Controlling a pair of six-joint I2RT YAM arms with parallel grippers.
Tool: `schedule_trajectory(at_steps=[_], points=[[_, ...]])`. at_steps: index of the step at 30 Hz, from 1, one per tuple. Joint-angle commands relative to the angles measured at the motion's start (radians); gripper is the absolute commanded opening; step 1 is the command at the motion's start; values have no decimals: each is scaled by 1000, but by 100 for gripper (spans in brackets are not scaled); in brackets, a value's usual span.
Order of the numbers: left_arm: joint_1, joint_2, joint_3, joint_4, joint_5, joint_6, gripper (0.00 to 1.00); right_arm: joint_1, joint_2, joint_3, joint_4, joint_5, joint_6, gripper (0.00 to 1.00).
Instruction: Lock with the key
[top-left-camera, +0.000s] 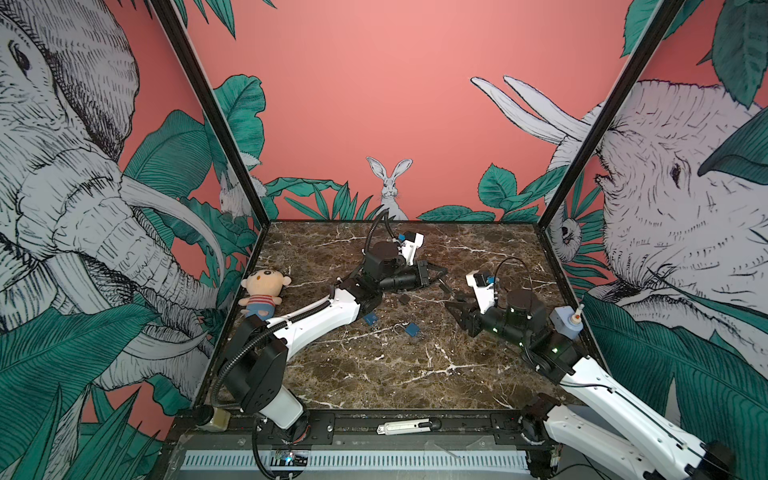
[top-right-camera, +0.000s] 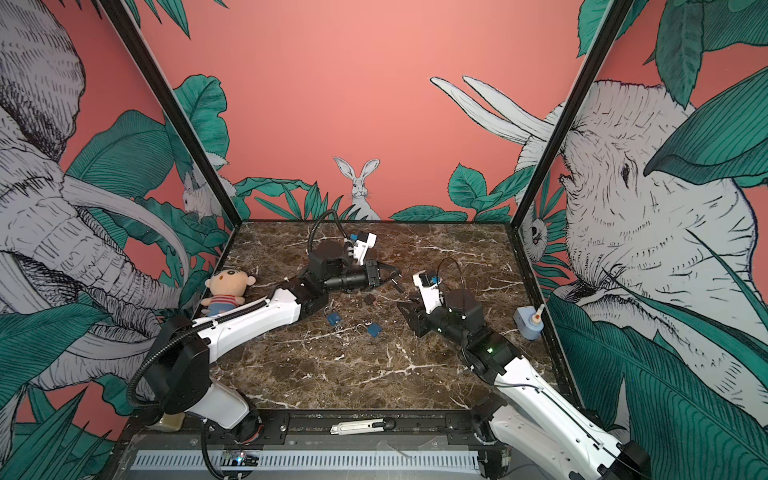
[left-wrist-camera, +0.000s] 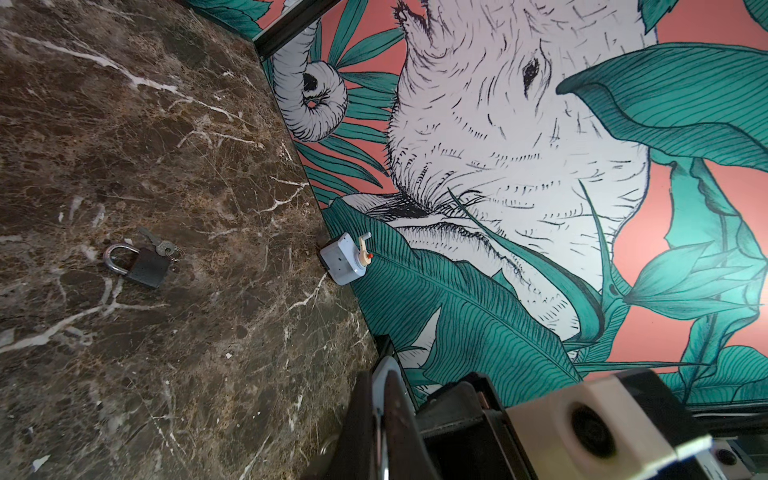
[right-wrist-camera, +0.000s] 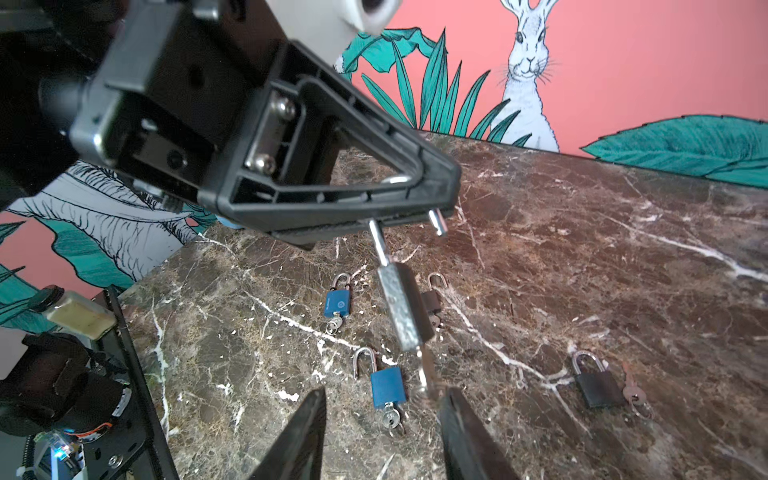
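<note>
1. The padlock (right-wrist-camera: 401, 307) hangs tilted in the air above the tabletop (right-wrist-camera: 602, 257). Its shackle is sprung open: one leg runs into the body, the other ends free.
2. The key (right-wrist-camera: 426, 370) sticks out of the bottom of the padlock's body.
3. The left end effector (right-wrist-camera: 415, 214) is pressed together on the shackle and carries the padlock by it.
4. The right end effector (right-wrist-camera: 384, 395) is spread. The key's head sits between its fingers (right-wrist-camera: 461, 415), close to one of them; whether it touches cannot be told.
5. Four more locks lie on the tabletop below:
   - a blue padlock (right-wrist-camera: 337, 301) with a key in its base
   - a second blue padlock (right-wrist-camera: 387, 388), also keyed
   - a black padlock (right-wrist-camera: 432, 299), partly hidden behind the hanging one
   - a second black padlock (right-wrist-camera: 598, 384), well apart, with a key just beside it
6. In both top views a plush doll (top-left-camera: 262, 293) (top-right-camera: 226, 291) lies at the left edge of the tabletop. A pale blue box (top-left-camera: 565, 322) (top-right-camera: 528, 322) with a small crank stands at the right edge by the wall.
</note>
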Motion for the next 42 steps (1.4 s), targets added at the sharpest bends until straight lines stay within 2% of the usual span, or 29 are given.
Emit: schedule_trajectory(at_steps=[1, 9, 21, 35, 42], points=[[-3, -58, 13, 10, 12, -25, 0, -5, 22, 44, 41, -2, -52, 44], [-4, -60, 21, 10, 25, -41, 0, -5, 94, 85, 48, 31, -107, 39], [-3, -58, 16, 17, 28, -47, 0, -7, 127, 104, 74, 33, -125, 21], [-4, -48, 10, 29, 32, -56, 0, -10, 125, 113, 77, 30, -125, 24], [-3, -45, 6, 32, 33, -57, 0, -11, 131, 120, 74, 18, -125, 14]])
